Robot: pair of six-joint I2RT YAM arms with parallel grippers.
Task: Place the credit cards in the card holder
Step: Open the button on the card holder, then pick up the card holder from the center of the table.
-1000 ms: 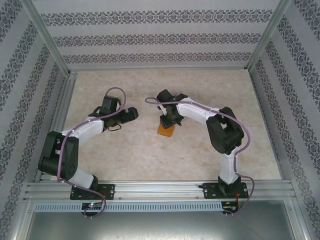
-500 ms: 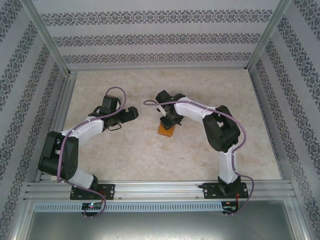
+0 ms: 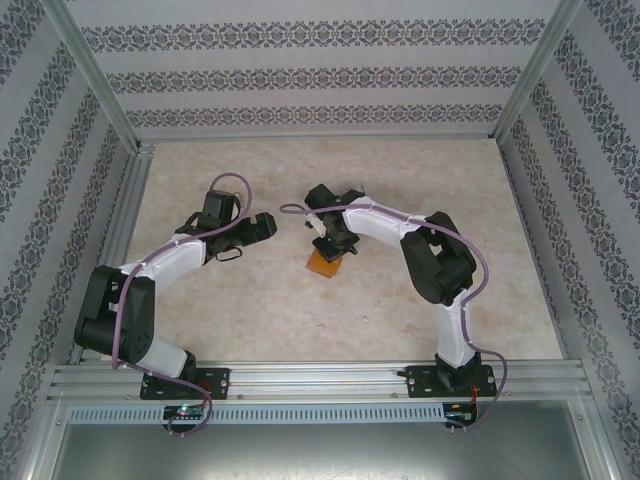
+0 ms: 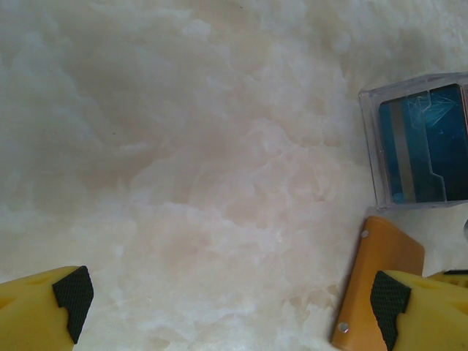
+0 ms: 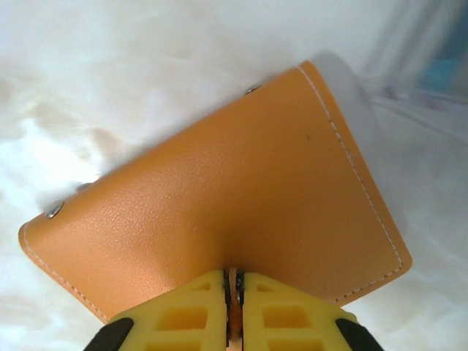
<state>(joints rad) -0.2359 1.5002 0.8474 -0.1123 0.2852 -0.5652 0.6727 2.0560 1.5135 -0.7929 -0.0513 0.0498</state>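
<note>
Right fingers (image 5: 219, 296): pinched shut on one edge of the card holder (image 5: 219, 197); leather puckered at the pinch
Left fingers (image 3: 265, 227): spread wide, holding nothing; hovering low over the counter (image 4: 183, 146)
Card holder: closed, orange, mid-counter between the two arms; one corner just beside a left finger in the left wrist view
Credit cards (image 4: 424, 146): blue ones stacked inside a clear case (image 4: 369, 146), just beyond the holder's corner; other colours not made out
Step in hand: probably taking hold of the holder to open or reposition it; no card in a pocket yet
Doing it well: better to catch only the top flap, not both layers; lift slowly so the fold hinges open instead of dragging the whole holder; left fingers well placed to pin the lower flap
Risk: thin edge likely to slip out; clear case close enough to be nudged
Changed since a second ago: right fingers gone from part-open to shut; holder shifted slightly left and turned; right wrist drawn left with it; left arm unmoved, fingers as wide as before
</note>
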